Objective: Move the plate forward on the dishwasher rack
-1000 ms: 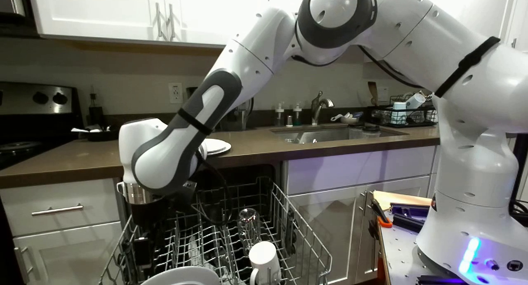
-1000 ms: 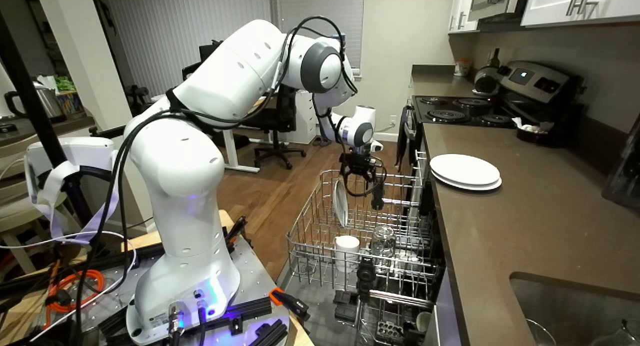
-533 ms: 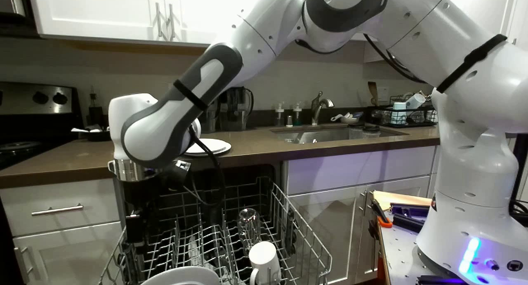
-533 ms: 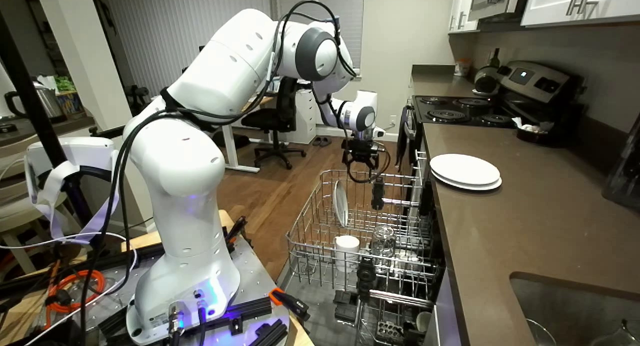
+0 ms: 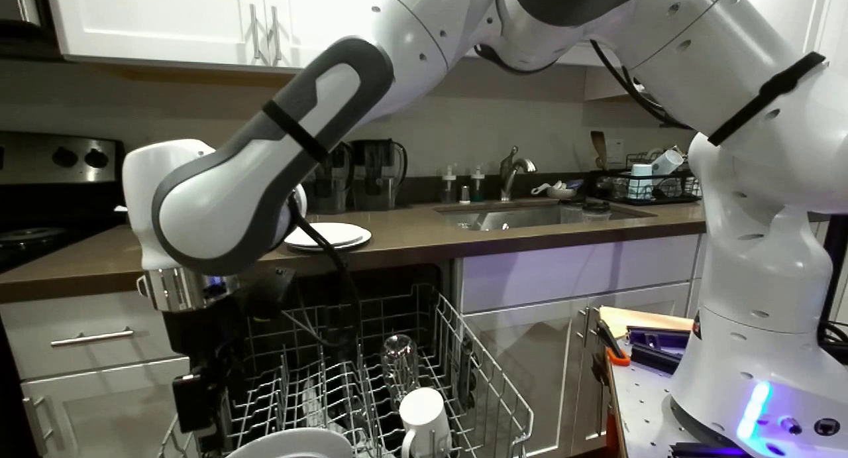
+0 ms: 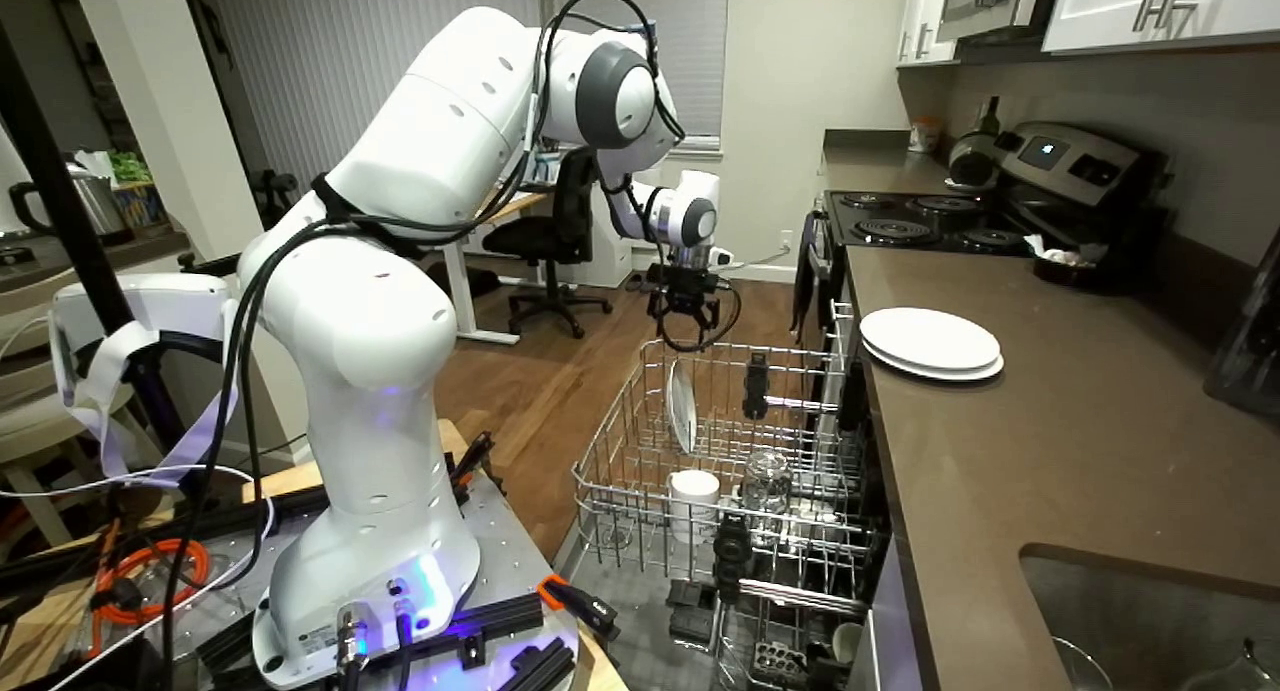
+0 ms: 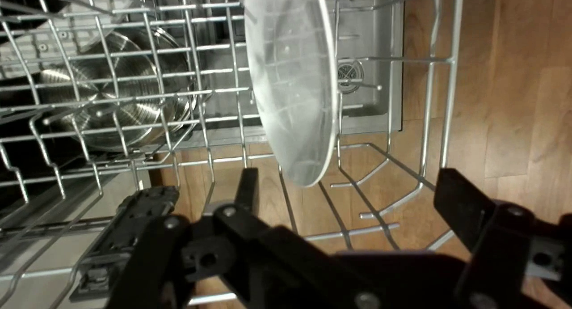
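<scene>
Wrist view: plate [image 7: 292, 85] on edge, top-to-bottom

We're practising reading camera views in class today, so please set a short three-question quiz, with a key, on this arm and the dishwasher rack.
1. Multiple choice. In the wrist view, the end effector is: A) shut tight; B) open; C) out of frame.
2. True or false? The plate stands on its edge in the dishwasher rack.
3. Fill the gap. In both exterior views, a stack of white plates rests on the ____.

Key:
1. B; its fingers are spread apart.
2. True; it is not lying flat.
3. Counter.
</scene>
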Motion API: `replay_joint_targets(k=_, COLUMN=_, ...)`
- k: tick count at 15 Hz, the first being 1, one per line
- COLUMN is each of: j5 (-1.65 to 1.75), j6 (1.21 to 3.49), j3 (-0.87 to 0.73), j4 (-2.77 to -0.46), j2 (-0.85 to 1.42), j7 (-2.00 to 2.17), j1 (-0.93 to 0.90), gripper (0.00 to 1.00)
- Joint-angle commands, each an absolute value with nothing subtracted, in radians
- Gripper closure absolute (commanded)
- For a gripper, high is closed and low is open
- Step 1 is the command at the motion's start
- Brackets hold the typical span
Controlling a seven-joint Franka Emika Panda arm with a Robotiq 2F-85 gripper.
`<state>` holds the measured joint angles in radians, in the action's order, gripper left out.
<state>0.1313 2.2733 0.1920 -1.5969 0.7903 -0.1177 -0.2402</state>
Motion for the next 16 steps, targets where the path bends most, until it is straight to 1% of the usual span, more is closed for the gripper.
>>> replay_joint_targets(k=1, j5=0.118, j6=2.246, j3=0.152, j4=-1.631, j2=0.808, j7=-0.019, j1=-0.274, gripper=0.00)
replay_joint_targets(k=5, j5=0.134, j6=2.256, j3=0.115, j4=-1.653, j2=0.848, j7=0.030, j1=-0.284, gripper=0.00)
replay_joint_targets(k=6, j5=0.135, j6=2.287, j3=0.116, j4=-1.663, j2=0.856, j7=0.009, j1=-0.271, gripper=0.22)
replay_joint_targets(k=7, j5=0.131, j6=2.310, j3=0.119, j4=-1.668, j2=0.861, j7=-0.007, j1=-0.261, gripper=0.26)
replay_joint_targets(k=13, j5=0.099, j6=2.478, j3=0.159, j4=-1.749, j2=0.836, j7=-0.078, j1=-0.187, gripper=0.67)
replay_joint_targets(k=14, j5=0.099, j6=2.496, j3=0.164, j4=-1.763, j2=0.829, j7=-0.085, j1=-0.179, gripper=0.57)
replay_joint_targets(k=15, j5=0.097, j6=2.510, j3=0.171, j4=-1.771, j2=0.826, j7=-0.092, j1=-0.170, gripper=0.63)
replay_joint_targets(k=16, j5=0.094, j6=2.521, j3=0.179, j4=-1.779, j2=0.822, j7=-0.101, j1=-0.160, gripper=0.82)
